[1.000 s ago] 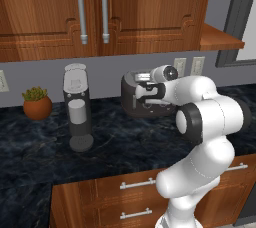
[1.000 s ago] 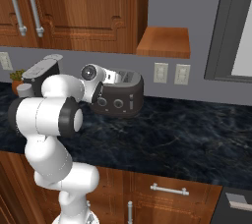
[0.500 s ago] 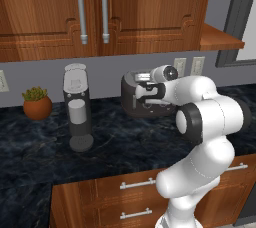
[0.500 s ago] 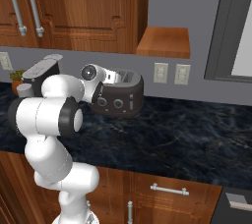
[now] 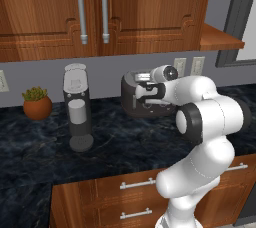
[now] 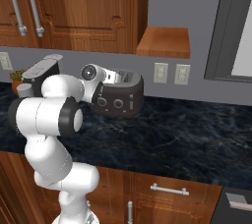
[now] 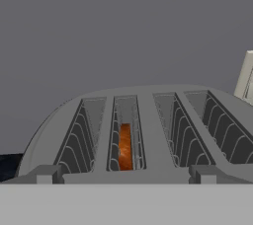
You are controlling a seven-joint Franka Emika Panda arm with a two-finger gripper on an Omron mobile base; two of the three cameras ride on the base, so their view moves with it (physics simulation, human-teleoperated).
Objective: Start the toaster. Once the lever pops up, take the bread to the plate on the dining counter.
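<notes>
- Nothing has moved since the earlier frames; arm and toaster [image 6: 120, 98] sit as they did.
- Toaster stands on the black counter [image 6: 187, 129] against the wall.
- Gripper [image 7: 126, 175] hangs just above the toaster's top, fingers spread wide and empty.
- Bread [image 7: 125, 146] sits down inside the second slot from the left.
- Lever [image 6: 132, 101] shows on the front face, beside the knobs.

The dark grey toaster [image 6: 120, 98] stands upright on the black marbled surface [image 6: 187, 134], against the wall. The bread [image 7: 125, 146] sits sunk in its second slot from the left, brown edge showing.
</notes>
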